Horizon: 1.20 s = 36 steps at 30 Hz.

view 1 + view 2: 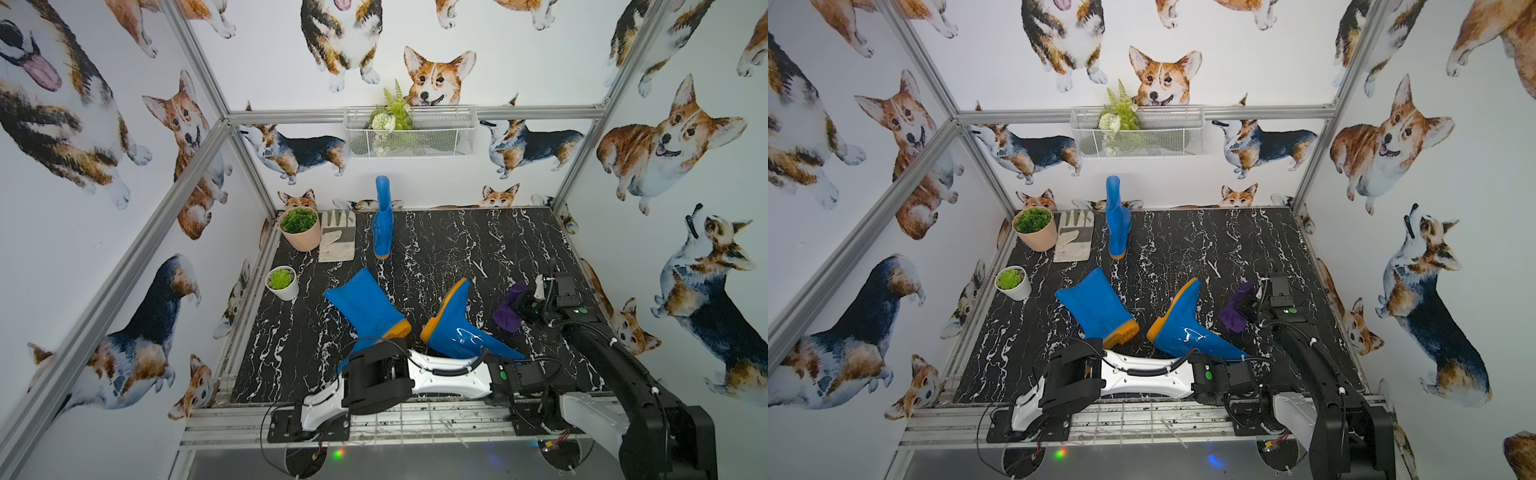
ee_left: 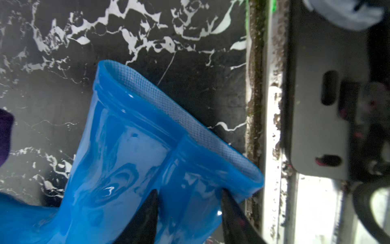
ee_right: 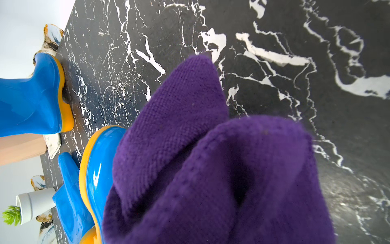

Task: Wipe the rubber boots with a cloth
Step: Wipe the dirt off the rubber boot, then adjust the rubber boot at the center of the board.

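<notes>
Lying mid-frame on the marbled surface [image 1: 457, 249]: two rubber boots [image 1: 365, 307]; third boot [image 1: 382, 220] upright behind. Left gripper [image 2: 190, 191] straddles the right-hand boot [image 1: 457, 328] at its shaft rim, clamping undeterminable. Right gripper [image 1: 527, 305] closed on purple cloth [image 1: 508, 315], right of centre.

Corgi-print walls [image 1: 457, 178] on an aluminium frame [image 1: 291, 115] surround a black marble tabletop [image 1: 478, 249], wire basket [image 1: 415, 141] behind.

A boot [image 1: 382, 220] is stood at the back, with a glove [image 1: 337, 235] set left of it. A second boot [image 1: 365, 307] and third boot [image 1: 461, 328] are laid before it, and the cloth [image 1: 509, 309] is placed right of them.
</notes>
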Motion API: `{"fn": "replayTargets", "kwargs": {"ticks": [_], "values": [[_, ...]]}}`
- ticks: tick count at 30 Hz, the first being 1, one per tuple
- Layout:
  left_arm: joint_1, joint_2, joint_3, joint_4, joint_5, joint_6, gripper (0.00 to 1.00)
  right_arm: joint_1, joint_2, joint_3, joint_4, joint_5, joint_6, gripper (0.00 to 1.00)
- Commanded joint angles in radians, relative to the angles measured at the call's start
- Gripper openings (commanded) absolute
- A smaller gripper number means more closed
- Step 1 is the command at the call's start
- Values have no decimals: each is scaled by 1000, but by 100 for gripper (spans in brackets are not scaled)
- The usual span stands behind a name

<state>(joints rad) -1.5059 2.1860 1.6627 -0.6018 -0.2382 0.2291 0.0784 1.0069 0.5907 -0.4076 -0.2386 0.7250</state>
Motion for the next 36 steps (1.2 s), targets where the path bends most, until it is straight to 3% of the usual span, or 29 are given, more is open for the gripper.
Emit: {"fn": "replayTargets", "kwargs": {"ticks": [1, 2, 3, 15, 19, 21, 25, 29, 33, 36], "values": [[15, 3, 6, -37, 73, 13, 10, 0, -11, 1, -3, 3, 14, 0], [19, -5, 5, -38, 74, 13, 2, 1, -14, 1, -6, 4, 13, 0], [24, -14, 3, -38, 74, 15, 0, 0, -19, 4, -9, 7, 11, 0], [109, -230, -107, 11, 71, -3, 0, -10, -36, 29, -49, 51, -29, 0], [184, -294, -80, 9, 96, -31, 0, -42, -32, 70, -77, 61, -23, 0], [244, -305, -18, -11, 119, -46, 0, -69, -48, 131, -105, 73, -10, 0], [359, -274, 182, -32, 232, -56, 0, -92, -105, 299, -149, 210, -13, 0], [413, -121, 521, -63, 290, -108, 0, -105, -109, 429, -173, 329, -48, 0], [436, 24, 869, -46, 334, -241, 0, -111, -100, 492, -193, 355, -74, 0], [460, -12, 831, 92, 326, -369, 0, -111, -90, 530, -217, 343, -109, 0]]}}
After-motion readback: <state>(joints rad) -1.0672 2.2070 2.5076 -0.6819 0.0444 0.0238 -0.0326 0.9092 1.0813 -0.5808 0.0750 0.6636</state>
